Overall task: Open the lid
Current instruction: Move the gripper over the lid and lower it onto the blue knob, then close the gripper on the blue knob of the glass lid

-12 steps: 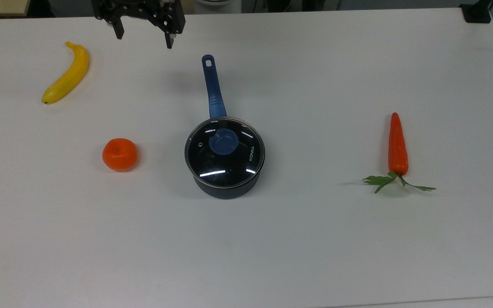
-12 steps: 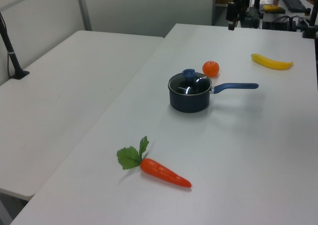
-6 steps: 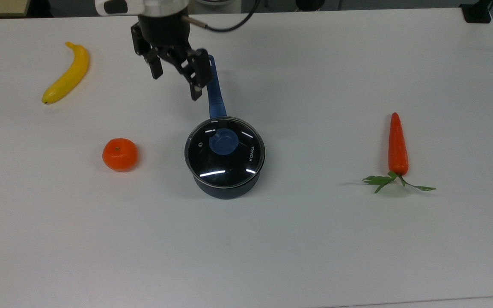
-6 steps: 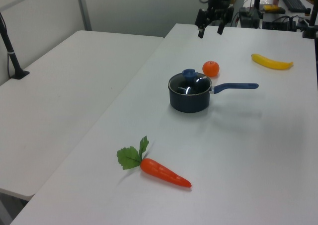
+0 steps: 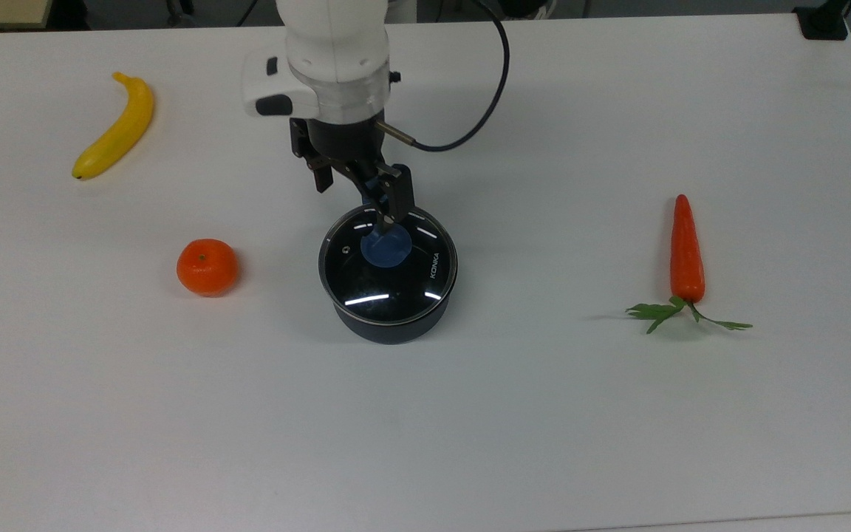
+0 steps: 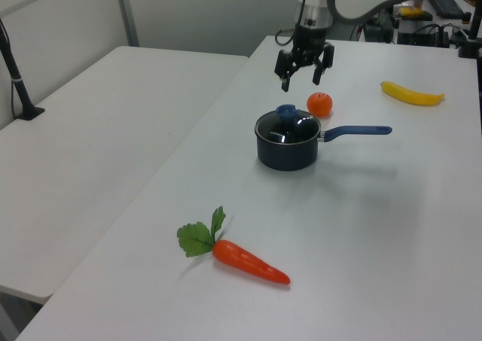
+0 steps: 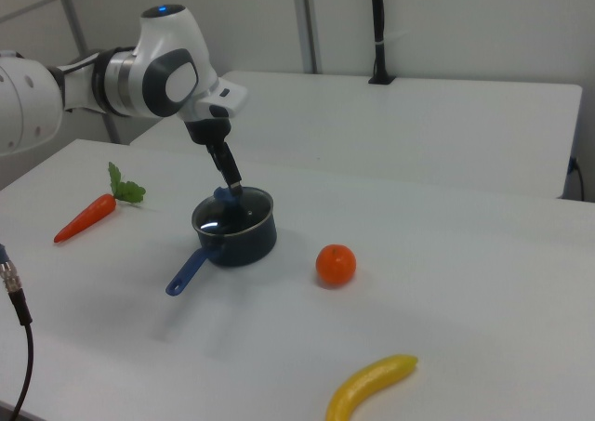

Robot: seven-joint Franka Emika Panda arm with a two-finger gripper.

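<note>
**A:** Start with the big things; where does everything sit?

**B:** The broad white table carries it all; in the top view the dark round saucepan with the long blue handle stands near the centre. The white robot arm reaches in from twelve o'clock. Around the pan, still in the top view: the slim orange carrot with green leaves at three o'clock, well apart; the curved yellow banana at about ten o'clock, far off; the small round orange tangerine at nine o'clock, near.

**A:** And the lid?

**B:** The round clear glass lid with a metal rim lies flat and closed on the pan; its blue knob rises from the middle.

**A:** The pincer?

**B:** The black two-finger gripper hangs above the knob with its fingers spread wide and nothing between them; the left view shows clear air between fingertips and knob.

**A:** How will the lid handle?

**B:** My judgement: stiff, fairly light, but glass, so breakable and slippery on its face; the rim looks too thin and wide to pinch. The knob is the place to take hold; close across it, then lift straight up, lest the pan shift.
</note>
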